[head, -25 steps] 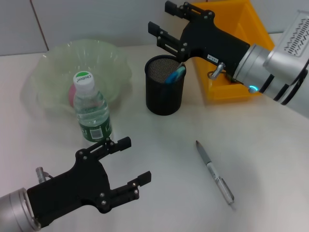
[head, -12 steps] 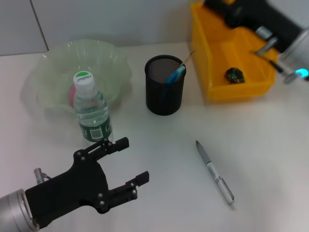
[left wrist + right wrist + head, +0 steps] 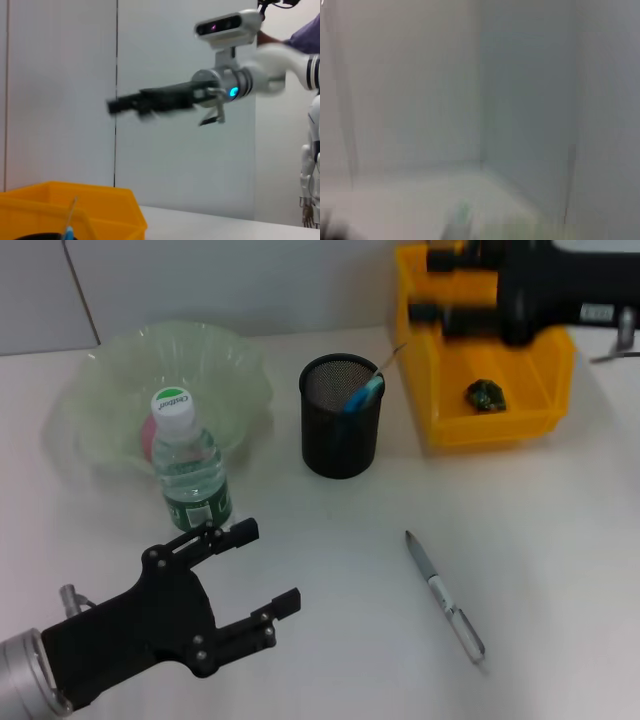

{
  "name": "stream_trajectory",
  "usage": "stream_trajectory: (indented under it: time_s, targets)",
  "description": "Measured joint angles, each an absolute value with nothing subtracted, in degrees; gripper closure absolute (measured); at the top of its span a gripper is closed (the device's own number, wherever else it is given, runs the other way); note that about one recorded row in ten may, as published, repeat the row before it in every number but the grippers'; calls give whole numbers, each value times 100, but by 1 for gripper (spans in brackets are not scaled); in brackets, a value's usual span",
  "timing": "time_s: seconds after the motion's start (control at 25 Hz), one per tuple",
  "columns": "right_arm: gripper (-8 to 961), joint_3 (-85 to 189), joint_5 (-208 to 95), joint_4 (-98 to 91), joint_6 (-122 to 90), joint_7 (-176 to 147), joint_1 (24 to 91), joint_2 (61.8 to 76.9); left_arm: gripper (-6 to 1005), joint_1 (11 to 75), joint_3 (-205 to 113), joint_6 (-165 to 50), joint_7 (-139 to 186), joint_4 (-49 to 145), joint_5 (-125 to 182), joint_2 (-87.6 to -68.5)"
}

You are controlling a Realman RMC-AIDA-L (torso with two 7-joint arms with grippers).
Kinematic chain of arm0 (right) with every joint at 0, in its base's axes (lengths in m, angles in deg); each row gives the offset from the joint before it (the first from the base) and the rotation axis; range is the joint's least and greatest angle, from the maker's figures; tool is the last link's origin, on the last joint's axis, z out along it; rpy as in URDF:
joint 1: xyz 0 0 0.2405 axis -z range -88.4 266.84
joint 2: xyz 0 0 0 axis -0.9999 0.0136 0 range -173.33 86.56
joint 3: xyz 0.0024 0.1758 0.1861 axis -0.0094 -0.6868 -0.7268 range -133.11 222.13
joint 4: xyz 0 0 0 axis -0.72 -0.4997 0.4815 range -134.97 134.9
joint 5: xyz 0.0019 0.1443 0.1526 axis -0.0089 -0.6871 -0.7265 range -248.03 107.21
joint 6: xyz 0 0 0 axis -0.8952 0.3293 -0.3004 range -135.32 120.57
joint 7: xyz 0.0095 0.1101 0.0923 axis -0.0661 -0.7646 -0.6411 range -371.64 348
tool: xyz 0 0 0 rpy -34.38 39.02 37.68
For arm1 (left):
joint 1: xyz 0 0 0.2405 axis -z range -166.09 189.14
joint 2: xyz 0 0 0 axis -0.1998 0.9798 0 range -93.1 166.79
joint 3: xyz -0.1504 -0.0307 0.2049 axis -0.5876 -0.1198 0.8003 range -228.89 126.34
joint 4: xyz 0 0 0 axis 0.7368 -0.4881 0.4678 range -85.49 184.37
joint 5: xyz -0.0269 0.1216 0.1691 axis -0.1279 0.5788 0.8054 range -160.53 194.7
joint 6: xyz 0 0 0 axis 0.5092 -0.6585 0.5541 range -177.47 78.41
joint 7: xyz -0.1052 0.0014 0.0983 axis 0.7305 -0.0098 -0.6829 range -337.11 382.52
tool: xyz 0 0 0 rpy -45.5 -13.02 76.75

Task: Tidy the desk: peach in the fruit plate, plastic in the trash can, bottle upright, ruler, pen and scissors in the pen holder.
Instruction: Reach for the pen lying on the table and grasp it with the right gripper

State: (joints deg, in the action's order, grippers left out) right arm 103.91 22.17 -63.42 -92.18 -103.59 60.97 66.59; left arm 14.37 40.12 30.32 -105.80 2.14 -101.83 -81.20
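bottle [image 3: 190, 464]: stands up by the fruit plate [image 3: 225, 350], cap word reads C'estbon
pen [image 3: 445, 596]: flat on desk [image 3: 560, 540]
left gripper [image 3: 262, 574]: fingers apart, holding nothing
right gripper [image 3: 432, 285]: over trash can [image 3: 432, 400], fingers apart
scissors [image 3: 362, 394]: in pen holder [image 3: 340, 440]

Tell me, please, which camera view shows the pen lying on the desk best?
The head view: the pen lies fully visible on the white desk, untouched by either pincer. The left wrist view and the right wrist view do not show it at all.
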Motion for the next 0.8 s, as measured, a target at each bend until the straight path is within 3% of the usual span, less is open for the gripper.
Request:
stream_trajectory:
  time_s: [0.08, 0.12, 0.16, 0.2, 0.24, 0.28, 0.32, 0.36, 0.44, 0.6, 0.8]
  targets:
    - [285, 10225, 3252, -7126, -9720, -10179, 5967, 6673, 214, 1443, 3988, 3037, -10580, 223, -10183, -8119]
    - [285, 10172, 4026, -7931, -10032, -10051, 5912, 6777, 214, 1444, 3972, 3042, -10581, 225, -10184, -8119]
    - [285, 10172, 4026, -7931, -10032, -10051, 5912, 6777, 214, 1442, 3954, 3049, -10581, 225, -10183, -8120]
    - [285, 10273, 4842, -8903, -10158, -10011, 5913, 6997, 214, 1436, 3932, 3060, -10583, 223, -10183, -8121]
    - [285, 10273, 4842, -8903, -10158, -10011, 5913, 6997, 214, 1436, 3932, 3060, -10583, 223, -10183, -8121]
    - [285, 10365, 5259, -9354, -10186, -9947, 5922, 7148, 214, 1432, 3922, 3069, -10586, 223, -10183, -8121]
    - [285, 10587, 6073, -9999, -10177, -9736, 5942, 7430, 214, 1417, 3839, 3132, -10707, 238, -10183, -8120]
    - [285, 10587, 6073, -9999, -10177, -9736, 5942, 7430, 214, 1417, 3839, 3132, -10707, 238, -10183, -8120]
    - [285, 11207, 6829, -10354, -10153, -9485, 5966, 7583, 214, 1383, 3725, 3155, -10839, 278, -10183, -8123]
    - [285, 11639, 6896, -10320, -10358, -9411, 5797, 7481, 214, 1301, 3460, 3223, -10875, 373, -10216, -8154]
    - [285, 12707, 7200, -10101, -10644, -9359, 5480, 7192, 214, 1232, 3391, 3330, -10881, 394, -10264, -8172]
